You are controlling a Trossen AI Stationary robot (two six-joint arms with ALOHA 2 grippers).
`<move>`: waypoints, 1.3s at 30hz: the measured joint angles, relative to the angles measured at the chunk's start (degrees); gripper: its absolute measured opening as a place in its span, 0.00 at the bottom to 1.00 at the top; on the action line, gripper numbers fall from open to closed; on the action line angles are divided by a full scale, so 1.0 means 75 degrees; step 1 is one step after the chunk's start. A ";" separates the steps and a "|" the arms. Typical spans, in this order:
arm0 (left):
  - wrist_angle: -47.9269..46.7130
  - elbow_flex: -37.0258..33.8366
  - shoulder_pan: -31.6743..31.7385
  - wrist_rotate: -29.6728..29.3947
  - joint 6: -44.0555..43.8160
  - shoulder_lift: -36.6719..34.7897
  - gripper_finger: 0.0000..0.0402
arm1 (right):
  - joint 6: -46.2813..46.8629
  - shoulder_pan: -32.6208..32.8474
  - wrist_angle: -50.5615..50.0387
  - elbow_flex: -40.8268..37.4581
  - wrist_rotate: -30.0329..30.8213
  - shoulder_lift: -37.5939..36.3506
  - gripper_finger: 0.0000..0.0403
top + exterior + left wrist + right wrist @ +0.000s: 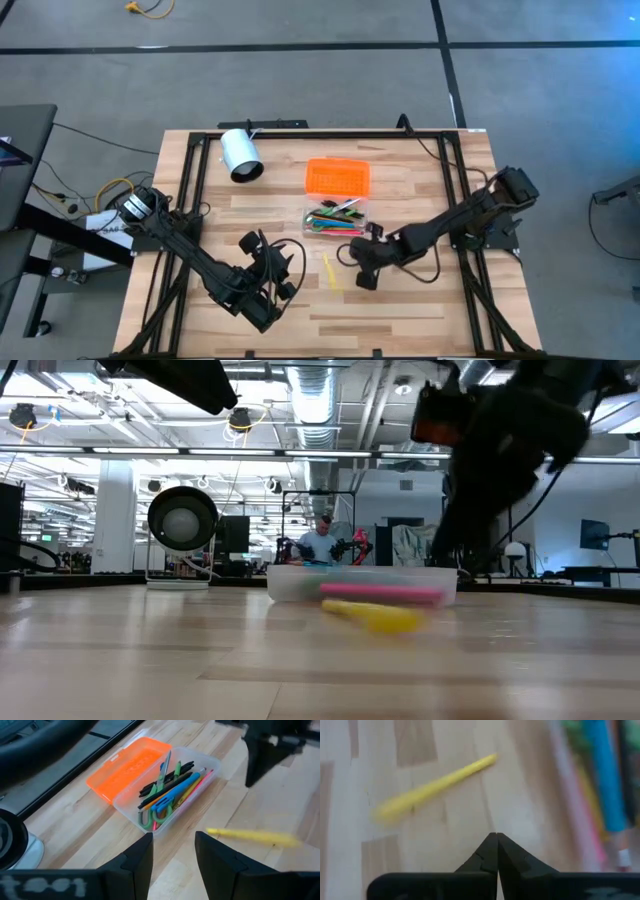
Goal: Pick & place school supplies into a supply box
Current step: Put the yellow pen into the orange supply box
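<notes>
The supply box (336, 218) is a clear tray lying open at the table's middle, with its orange ribbed lid (337, 177) flat on the far side. Pens, pencils, markers and green-handled scissors (167, 787) lie inside the tray. One yellow marker (330, 272) is in motion just near of the box, also seen as the yellow marker (435, 785) ahead of the right fingers. My right gripper (356, 268) is shut beside that marker, to its right, touching nothing. My left gripper (172, 855) is open, near and left of the box.
A white lamp stands on its base at the table's far left. Black frame rails (190, 190) run along the left and right table edges. Bare wood shows along the near side of the table.
</notes>
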 joint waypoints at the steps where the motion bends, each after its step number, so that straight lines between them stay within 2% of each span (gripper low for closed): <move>1: -0.0003 0.0000 0.0000 -0.0003 0.0000 0.0000 0.34 | -0.0078 -0.0072 -0.0034 0.0005 0.0047 -0.0110 0.01; 6: -0.0001 0.0000 0.0000 -0.0006 -0.0003 0.0000 0.34 | -0.0398 -0.0624 -0.0275 0.0012 0.0089 -0.0575 0.01; 11: 0.0003 0.0000 -0.0012 0.0089 -0.0064 0.0000 0.34 | -0.1270 -0.0918 -0.0141 0.0020 -0.0525 -0.0802 0.00; 16: 0.0328 -0.0229 0.0009 0.1065 -0.0195 -0.0012 0.34 | -0.1724 -0.0925 0.0210 0.0020 -0.0858 -0.0809 0.00; 18: 0.0791 -0.0505 0.0001 0.1489 -0.0195 -0.0012 0.34 | -0.2514 -0.0844 0.0803 0.0024 -0.1557 -0.0809 0.00; 20: 0.1409 -0.0807 -0.0052 0.1797 -0.0180 -0.0011 0.34 | -0.3008 -0.0659 0.1159 0.0029 -0.1880 -0.0809 0.00; 23: 0.2515 -0.1228 -0.0174 0.1945 0.0124 -0.0006 0.34 | -0.3099 -0.0494 0.1125 0.0029 -0.1635 -0.0809 0.00; 26: 0.4330 -0.1796 -0.0233 0.2046 0.1279 -0.0006 0.34 | -0.2982 -0.0536 0.1109 0.0029 -0.1536 -0.0809 0.00; 28: 0.5448 -0.2264 -0.0140 0.2539 0.2020 -0.0006 0.34 | -0.2878 -0.0543 0.1106 0.0029 -0.1678 -0.0809 0.01; 31: 0.6783 -0.2884 0.0125 0.3393 0.2426 -0.0006 0.34 | -0.2876 -0.0462 0.1028 0.0029 -0.1841 -0.0809 0.05; 35: 0.7406 -0.3308 0.0380 0.3597 0.2647 -0.0003 0.34 | -0.2789 -0.0363 0.1012 0.0029 -0.1803 -0.0809 0.15; 39: 0.7734 -0.3316 0.0678 0.3758 0.3841 0.0019 0.34 | -0.2239 -0.0362 0.0715 0.0029 -0.1788 -0.0809 0.24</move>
